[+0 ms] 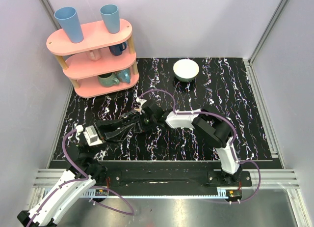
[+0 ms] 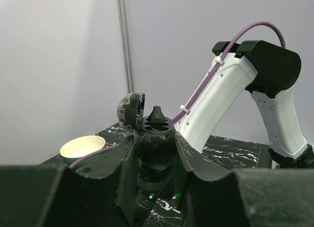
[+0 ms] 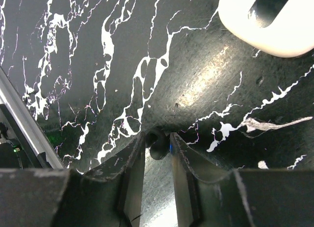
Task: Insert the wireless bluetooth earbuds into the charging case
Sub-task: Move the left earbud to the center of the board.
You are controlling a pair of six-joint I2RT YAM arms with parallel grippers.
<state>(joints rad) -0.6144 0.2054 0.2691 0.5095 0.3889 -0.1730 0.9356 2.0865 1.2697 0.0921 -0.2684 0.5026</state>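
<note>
Black, white-veined marble tabletop (image 1: pixel 235 104), grey walls. Left gripper (image 2: pixel 154 148) is clamped on the round, dark, glossy case (image 2: pixel 156 133), held upright with its hinged lid (image 2: pixel 131 110) open. One dark earbud (image 2: pixel 157 114) stands in a socket. Right gripper (image 3: pixel 157 138) pinches a second earbud (image 3: pixel 157 147), small, dark and rounded. A white rounded object (image 3: pixel 265 20) with a dark slot shows beyond. White bowl (image 1: pixel 186 70) sits well apart near the far edge.

table (image 1: pixel 245 104): black marble, white veins | shelf (image 1: pixel 91 40): pink | cups (image 1: pixel 68 23): light blue | bowl (image 1: pixel 186 70): white | left arm (image 1: pixel 59 192), right arm (image 1: pixel 179 120): white and black | cables (image 1: pixel 157 92): purple | charging case (image 2: pixel 154 138): black | earbud (image 2: pixel 156 114): black, red dot | walls (image 1: pixel 196 20): pale grey
</note>
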